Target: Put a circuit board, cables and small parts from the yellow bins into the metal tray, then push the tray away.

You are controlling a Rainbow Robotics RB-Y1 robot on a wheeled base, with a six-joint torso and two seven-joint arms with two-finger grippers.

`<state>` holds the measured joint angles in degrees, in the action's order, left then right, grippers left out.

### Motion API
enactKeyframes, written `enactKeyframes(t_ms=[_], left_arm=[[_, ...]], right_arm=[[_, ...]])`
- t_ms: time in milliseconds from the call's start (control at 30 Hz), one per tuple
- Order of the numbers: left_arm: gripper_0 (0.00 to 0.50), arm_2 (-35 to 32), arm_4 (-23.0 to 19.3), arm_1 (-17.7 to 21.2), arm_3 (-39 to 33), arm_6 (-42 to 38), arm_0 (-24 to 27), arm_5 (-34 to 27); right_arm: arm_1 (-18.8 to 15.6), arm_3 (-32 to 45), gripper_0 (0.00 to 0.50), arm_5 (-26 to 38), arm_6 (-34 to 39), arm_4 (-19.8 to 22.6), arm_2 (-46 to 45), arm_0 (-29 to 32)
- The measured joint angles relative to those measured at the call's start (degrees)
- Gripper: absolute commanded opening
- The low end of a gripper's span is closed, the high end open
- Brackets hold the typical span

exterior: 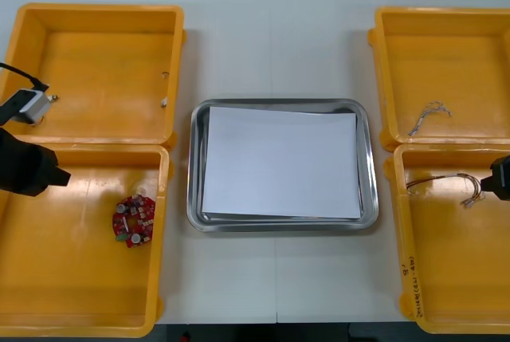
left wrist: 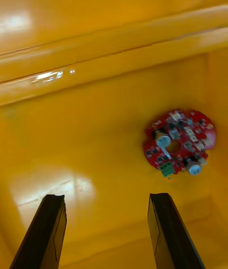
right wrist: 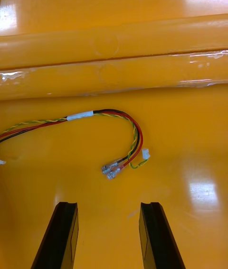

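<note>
Over the near left yellow bin [exterior: 80,294] the left hand [left wrist: 107,197] hangs with its fingers wide apart and nothing between them. The round red circuit board [left wrist: 179,142] lies on the bin floor ahead of the fingers, untouched. Across the surface [exterior: 271,294], the right hand [right wrist: 109,205] hovers partly open and empty above the near right yellow bin [exterior: 454,294], with the red and yellow cable [right wrist: 116,129] curled just ahead of its fingertips. Between the bins sits the metal tray [exterior: 194,198], white inside. A blue and white cable [exterior: 430,116] lies in the far right bin [exterior: 446,47], and small metal parts [exterior: 164,103] in the far left bin [exterior: 96,55].
</note>
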<state>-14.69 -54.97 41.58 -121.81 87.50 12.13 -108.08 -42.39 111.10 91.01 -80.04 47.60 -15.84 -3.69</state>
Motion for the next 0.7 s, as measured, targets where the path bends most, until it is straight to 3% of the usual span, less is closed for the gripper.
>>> enactKeyframes(t_ms=[233, 367, 567, 700], left_arm=[[0.500, 0.0, -5.9, 0.5, 0.0, 2.3, 0.8, 0.2], [0.500, 0.0, -8.5, 1.7, 0.0, 5.1, 0.8, 0.2], [0.500, 0.0, -9.4, 3.1, 0.0, 16.2, 0.8, 1.3], [0.500, 0.3, -9.4, 3.5, 0.0, 24.5, 0.8, 4.5]], right_arm=[[0.3, 0.0, 0.370, -3.3, 9.3, -0.3, 0.0, 2.1], [1.4, 0.0, 0.370, -3.3, 11.0, -1.1, 0.0, 2.5], [4.0, 0.0, 0.370, -3.5, 18.2, -3.1, 0.0, 2.9], [5.1, -0.1, 0.370, -4.1, 19.1, -4.2, 0.1, 3.0]])
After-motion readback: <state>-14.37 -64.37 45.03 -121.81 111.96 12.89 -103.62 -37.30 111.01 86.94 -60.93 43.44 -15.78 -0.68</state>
